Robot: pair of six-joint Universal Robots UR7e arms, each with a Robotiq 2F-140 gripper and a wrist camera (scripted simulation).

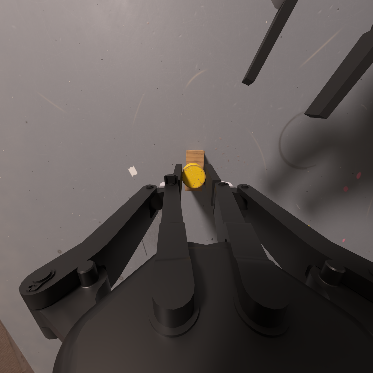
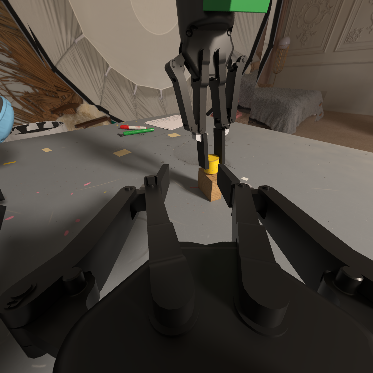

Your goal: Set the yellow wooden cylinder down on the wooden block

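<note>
The yellow wooden cylinder (image 1: 193,175) stands upright between the fingers of my left gripper (image 1: 193,167), which points straight down and is shut on it. In the right wrist view the cylinder (image 2: 212,164) has its base on the top of the wooden block (image 2: 209,185), near the block's far end, with the left gripper (image 2: 213,164) coming down from above. The wooden block (image 1: 194,156) lies on the grey table. My right gripper (image 2: 193,171) is open and empty, low over the table just in front of the block; its fingers also show in the left wrist view (image 1: 282,99).
A red marker (image 2: 133,127), a green marker (image 2: 138,131) and a paper sheet (image 2: 165,122) lie at the table's far edge. Yellow tape patches (image 2: 122,152) and a white tape scrap (image 1: 132,171) mark the grey table (image 2: 80,171).
</note>
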